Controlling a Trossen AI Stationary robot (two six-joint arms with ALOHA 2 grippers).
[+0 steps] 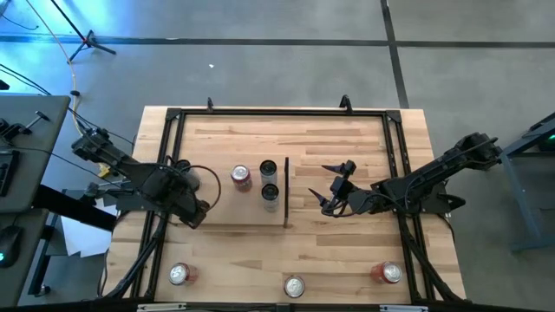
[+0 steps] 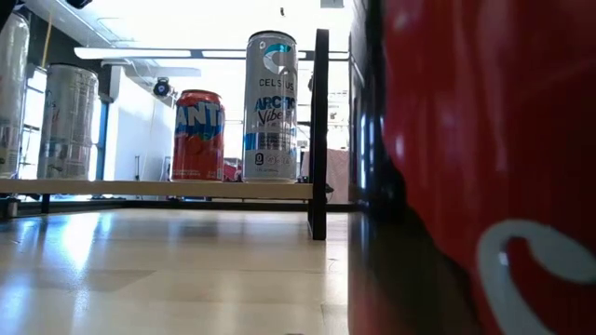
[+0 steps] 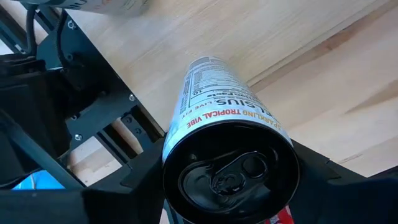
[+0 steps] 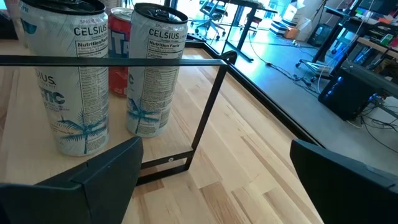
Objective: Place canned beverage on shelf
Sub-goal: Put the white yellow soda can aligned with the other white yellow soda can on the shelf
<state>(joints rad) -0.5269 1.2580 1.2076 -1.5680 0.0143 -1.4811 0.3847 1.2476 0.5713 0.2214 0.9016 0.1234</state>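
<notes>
Filling the left wrist view, a tall white slim beverage can with a dark pull-tab lid (image 3: 229, 155) sits pinched between the 2 dark fingers of the left pincer (image 3: 227, 186), its lid towards that camera and its long axis running away from it towards the pale wood below, so it looks roughly upright, though exact tilt is hard to judge. From above, the left pincer (image 1: 186, 201) hangs over the left end of the flat pale-wood shelf panel (image 1: 221, 204), close beside one of the 4 cans already standing there: a white slim can at that end, and a red-and-orange soda can (image 1: 241, 177) and 2 white slim cans (image 1: 269, 169), (image 1: 270, 192) just beside the thin dark upright strip (image 1: 286, 191). The carry seems done and the placing step is in hand; the can's base is already down on the shelf wood, and next the fingers should part and back away, clear of its neighbours. Across the strip, the right pincer (image 1: 334, 198) waits with its fingers spread wide and nothing between them. Along the desk's (image 1: 347, 251) near edge stand 3 more cans (image 1: 294, 286).
</notes>
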